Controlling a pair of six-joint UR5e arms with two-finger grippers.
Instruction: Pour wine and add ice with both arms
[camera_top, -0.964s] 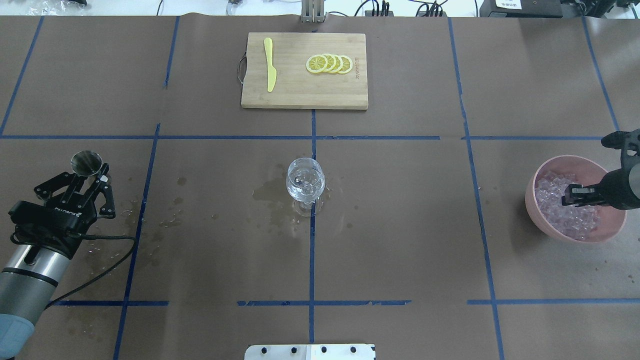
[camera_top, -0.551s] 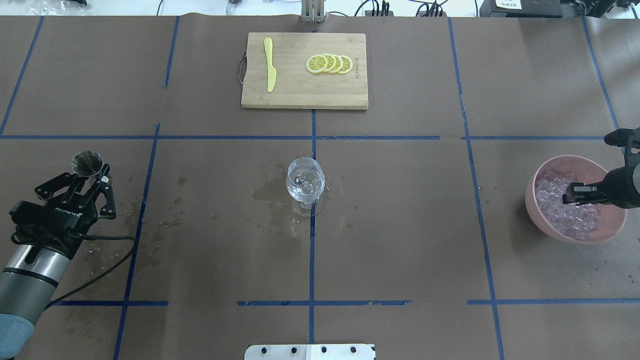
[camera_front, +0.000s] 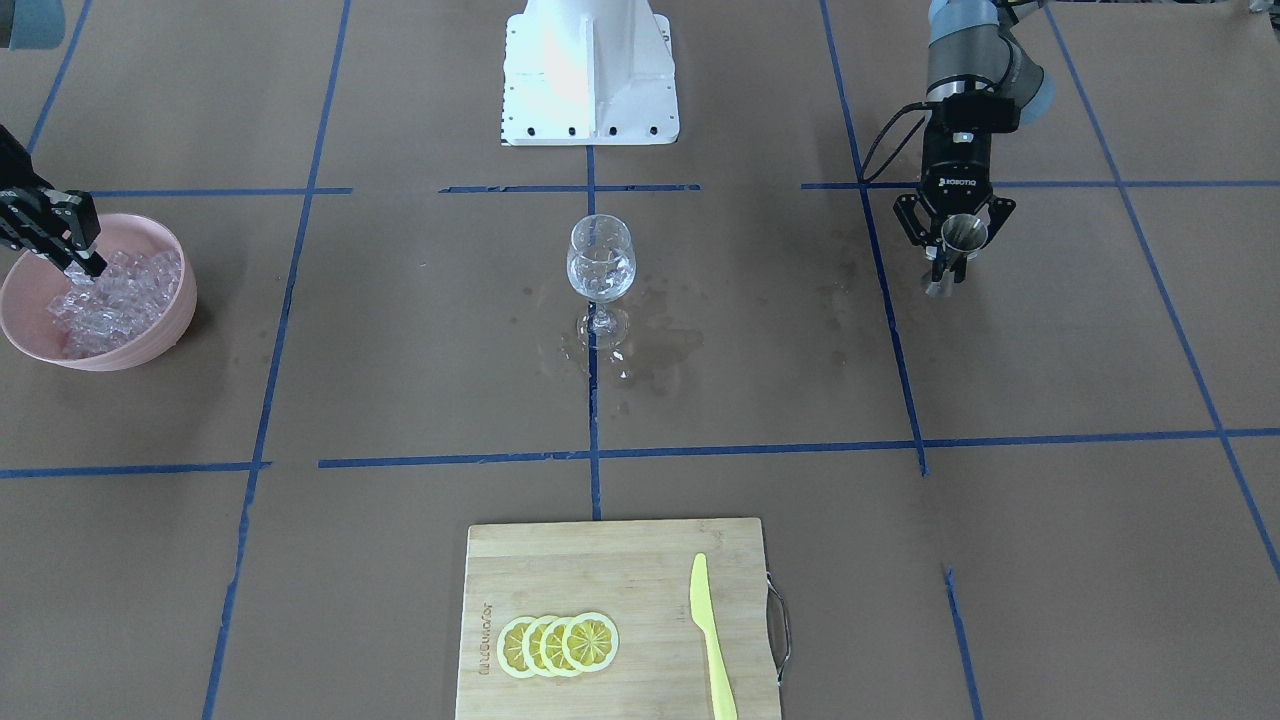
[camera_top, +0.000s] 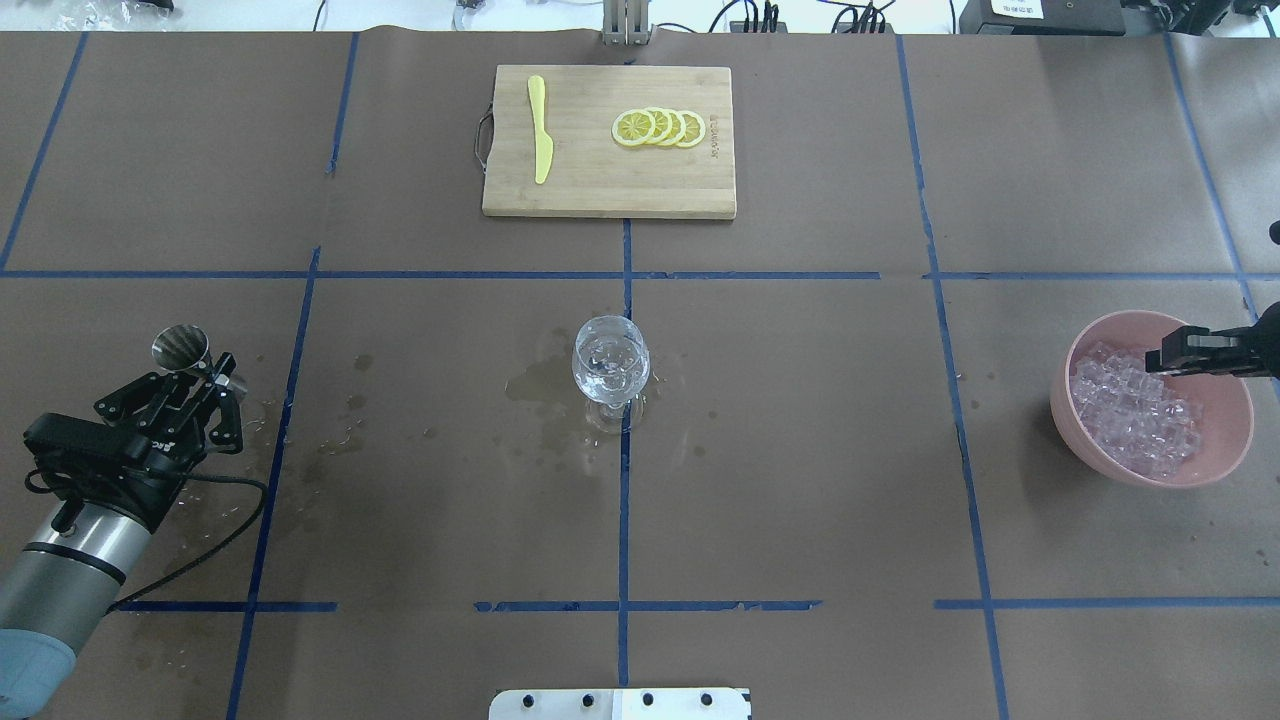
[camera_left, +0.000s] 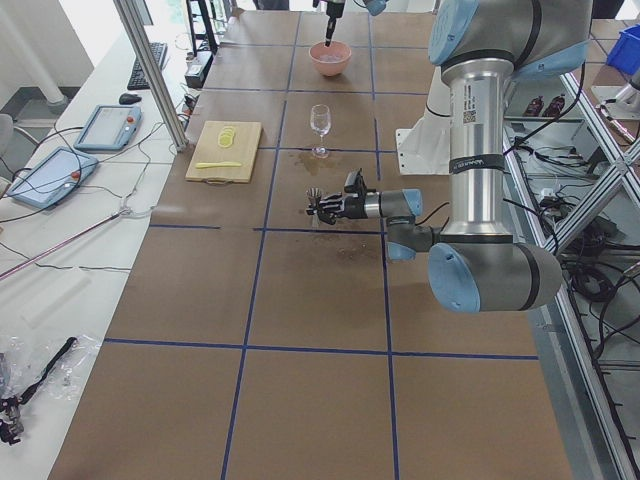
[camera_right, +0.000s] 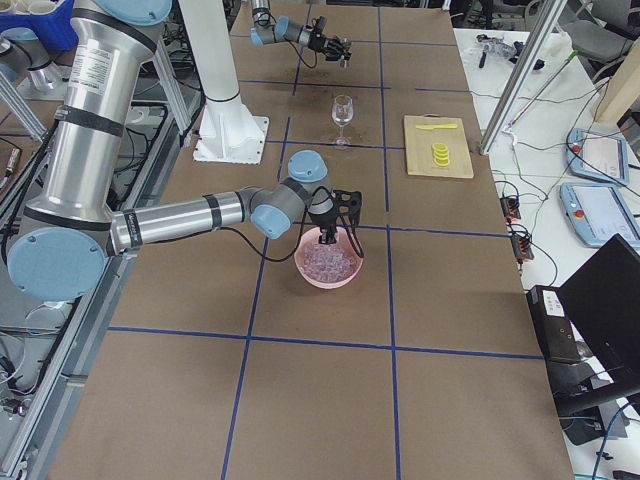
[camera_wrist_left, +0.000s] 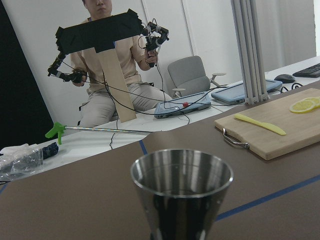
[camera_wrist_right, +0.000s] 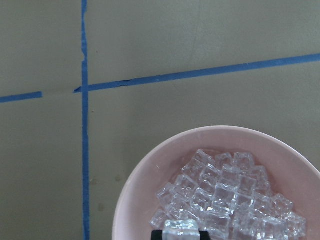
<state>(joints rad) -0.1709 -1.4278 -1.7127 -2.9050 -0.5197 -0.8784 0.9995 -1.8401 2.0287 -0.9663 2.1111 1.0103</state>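
Right pincer (camera_top: 1152, 360) pinches one ice cube (camera_wrist_right: 181, 226) over the bowl (camera_wrist_right: 145, 190), right edge, bound, I reckon, for the glass (camera_top: 611, 345). My left pincer (camera_top: 205, 375) clamps the jigger (camera_top: 181, 347) aside, lower left; the wine (camera_top: 607, 366) glass sits in the middle.

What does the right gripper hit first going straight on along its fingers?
Most likely the ice heap in the pink bowl: the right gripper points down, directly over it. How much gap remains is unclear.

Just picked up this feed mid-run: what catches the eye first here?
A wine glass stands dead centre amid wet patches. On the robot's right, the right gripper holds a cube over a pink bowl of ice. On its left, the left gripper holds a steel cup.
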